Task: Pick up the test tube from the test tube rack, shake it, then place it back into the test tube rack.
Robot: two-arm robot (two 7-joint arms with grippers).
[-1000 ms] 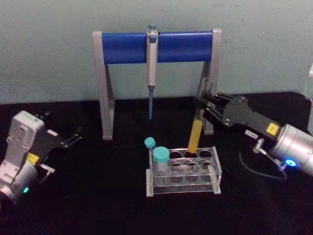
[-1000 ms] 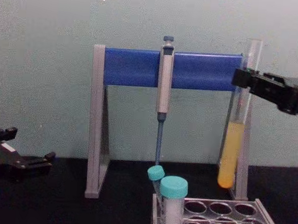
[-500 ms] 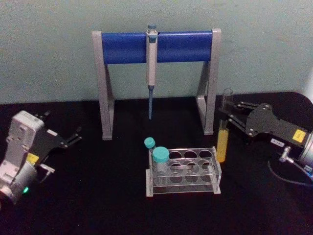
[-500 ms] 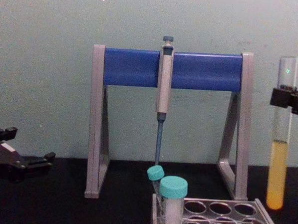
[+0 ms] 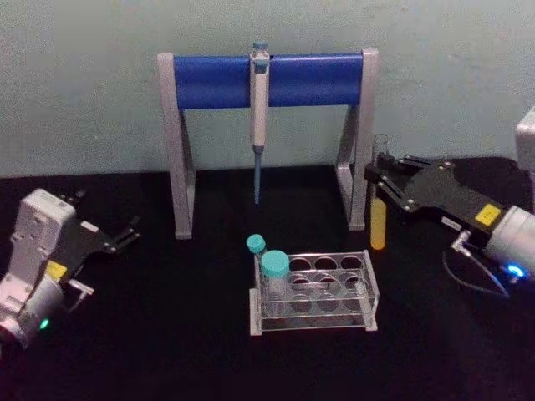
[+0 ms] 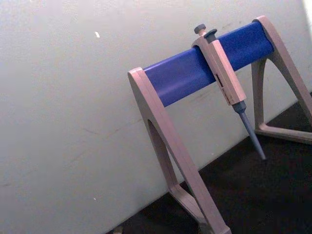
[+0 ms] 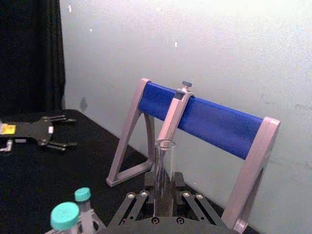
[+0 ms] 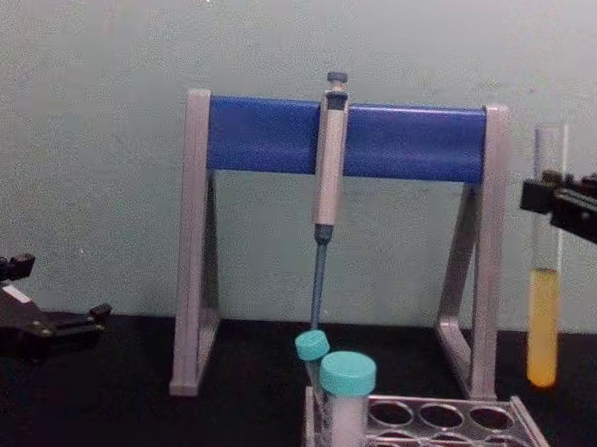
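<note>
Now: left gripper (image 5: pixel 132 232) parked far left, fingers apart, idle | rack (image 5: pixel 370 294) mid-table, right holes vacant | tube (image 5: pixel 379 225) upright, lifted clear, right of rack | right gripper (image 5: pixel 380 182) clamped on its upper glass | pick-up done; shake seemingly in hand, hard to judge; return to rack left.

the right gripper (image 8: pixel 542 195) comes in from the right edge, its fingers closed on the upper part of the test tube (image 8: pixel 544 296); the tube hangs upright, just right of the pipette stand (image 8: pixel 403 141), yellow-orange liquid filling its lower part; its round bottom is above the test tube rack (image 8: pixel 438 436) and apart from it; 2 teal-capped containers, a white vial (image 8: pixel 346 411) and a thin tube (image 8: pixel 312 346), stand at the rack's left end; a pipette (image 8: pixel 330 155) hangs from the blue bar; the left gripper (image 8: pixel 59 303) sits low at the left edge, fingers apart.
</note>
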